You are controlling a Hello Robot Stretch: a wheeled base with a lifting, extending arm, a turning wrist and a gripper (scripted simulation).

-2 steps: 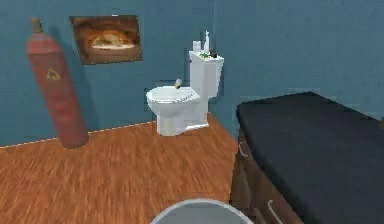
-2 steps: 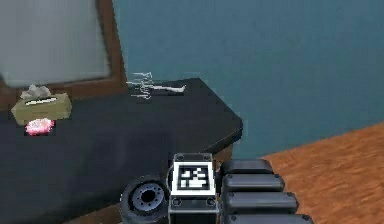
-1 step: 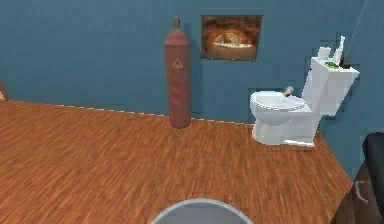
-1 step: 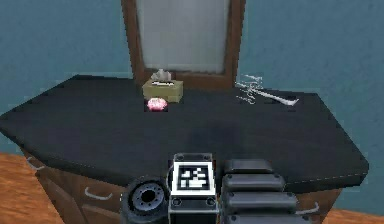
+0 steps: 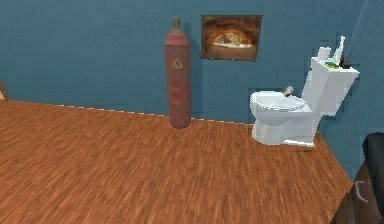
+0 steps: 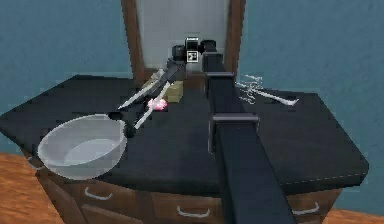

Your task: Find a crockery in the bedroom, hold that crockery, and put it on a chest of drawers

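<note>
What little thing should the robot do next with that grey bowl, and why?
Probably raise the arm a touch. The gripper is at the rim of the grey bowl, over the dark top with drawers below, and I cannot tell whether it holds the bowl. A small lift would show that.

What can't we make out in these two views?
Arm side view: whether the gripper holds anything; a grey bowl and a small pink thing lie on the dark countertop.
Arm side view: the wire thing right of the arm, too small to name.
Forward view: items on the toilet tank, too small.
Forward view: dark shape, cut off by the bottom right corner.
</note>
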